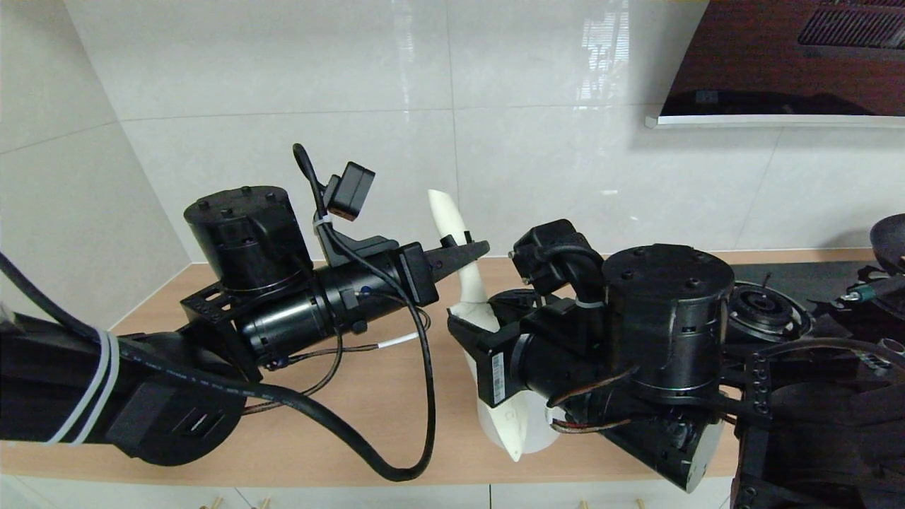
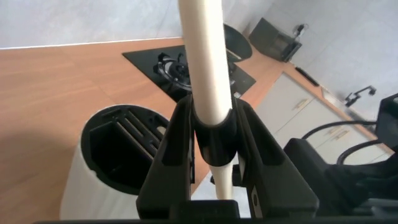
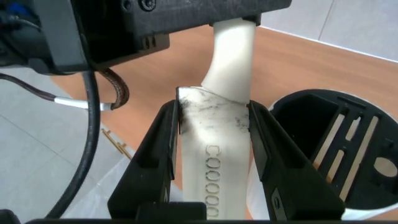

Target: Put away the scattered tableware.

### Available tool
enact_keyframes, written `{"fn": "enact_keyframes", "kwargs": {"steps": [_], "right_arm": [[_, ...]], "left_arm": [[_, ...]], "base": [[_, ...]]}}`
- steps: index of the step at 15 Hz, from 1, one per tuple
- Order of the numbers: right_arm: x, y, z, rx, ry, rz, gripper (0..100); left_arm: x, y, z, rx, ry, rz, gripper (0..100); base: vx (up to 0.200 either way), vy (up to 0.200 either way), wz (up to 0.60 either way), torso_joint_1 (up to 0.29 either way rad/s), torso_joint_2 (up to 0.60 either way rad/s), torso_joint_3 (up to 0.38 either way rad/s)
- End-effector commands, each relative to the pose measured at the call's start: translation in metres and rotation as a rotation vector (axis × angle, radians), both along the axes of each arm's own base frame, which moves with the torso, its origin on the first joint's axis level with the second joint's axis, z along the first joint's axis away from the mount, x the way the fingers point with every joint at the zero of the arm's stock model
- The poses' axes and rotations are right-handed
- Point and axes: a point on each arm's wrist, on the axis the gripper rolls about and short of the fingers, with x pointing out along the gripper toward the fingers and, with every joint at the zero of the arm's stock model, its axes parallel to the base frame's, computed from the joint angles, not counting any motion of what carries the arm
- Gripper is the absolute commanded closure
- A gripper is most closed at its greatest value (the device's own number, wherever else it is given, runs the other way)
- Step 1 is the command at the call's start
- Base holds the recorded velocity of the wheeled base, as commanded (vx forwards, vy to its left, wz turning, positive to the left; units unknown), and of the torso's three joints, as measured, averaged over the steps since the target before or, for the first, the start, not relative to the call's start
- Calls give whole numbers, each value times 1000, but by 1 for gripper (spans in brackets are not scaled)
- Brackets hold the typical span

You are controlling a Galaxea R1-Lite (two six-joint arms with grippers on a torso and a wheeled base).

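Note:
A long white utensil (image 1: 466, 283) with a round handle and a flat, scuffed wide part stands nearly upright above a white utensil holder (image 1: 491, 424) with a black slotted insert. My left gripper (image 1: 466, 253) is shut on the round handle (image 2: 202, 62). My right gripper (image 1: 472, 332) is shut on the flat wide part (image 3: 214, 155), just below the left gripper (image 3: 186, 18). The utensil's pointed lower end hangs at the holder's front. The holder (image 2: 74, 180) sits on the wooden counter, its slots (image 3: 336, 143) open beside the right gripper (image 3: 214, 130).
A black gas hob (image 1: 763, 304) lies to the right on the wooden counter (image 1: 353, 382), with a dark pan (image 1: 892, 237) at the far right. A range hood (image 1: 778, 63) hangs at upper right. The tiled wall is close behind; the counter's front edge is near.

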Motion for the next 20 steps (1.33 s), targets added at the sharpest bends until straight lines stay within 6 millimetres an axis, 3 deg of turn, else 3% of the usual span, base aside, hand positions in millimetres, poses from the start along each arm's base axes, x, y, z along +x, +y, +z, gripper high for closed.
{"fn": "enact_keyframes", "kwargs": {"steps": [1, 2, 3, 8, 11, 12, 16, 18, 20], "right_arm": [[0, 0, -1, -4, 0, 0, 100], [0, 0, -1, -4, 0, -1, 100], [0, -1, -1, -3, -1, -7, 0], [-3, -5, 11, 50, -40, -23, 0], [-3, -29, 38, 114, -94, -78, 0], [5, -55, 57, 149, -126, -144, 0], [7, -84, 80, 175, -172, -208, 0], [7, -85, 80, 174, -172, -214, 0], [15, -86, 75, 157, -162, -229, 0]], "left_arm": [[-1, 1, 5, -10, -10, 0, 100], [-1, 1, 5, -10, -10, 0, 100], [-1, 1, 5, -11, -8, 0, 100], [-9, 8, 19, -34, -47, 9, 100], [-8, 30, 37, -58, -105, 82, 100], [-1, 42, 64, -98, -192, 120, 100], [5, 41, 91, -139, -281, 123, 100], [7, 39, 88, -120, -295, 126, 100], [13, 36, 73, 1, -395, 154, 100]], "base": [[0, 0, 0, 0, 0, 0], [0, 0, 0, 0, 0, 0], [0, 0, 0, 0, 0, 0], [0, 0, 0, 0, 0, 0], [0, 0, 0, 0, 0, 0], [0, 0, 0, 0, 0, 0], [0, 0, 0, 0, 0, 0], [0, 0, 0, 0, 0, 0], [0, 0, 0, 0, 0, 0]]}}
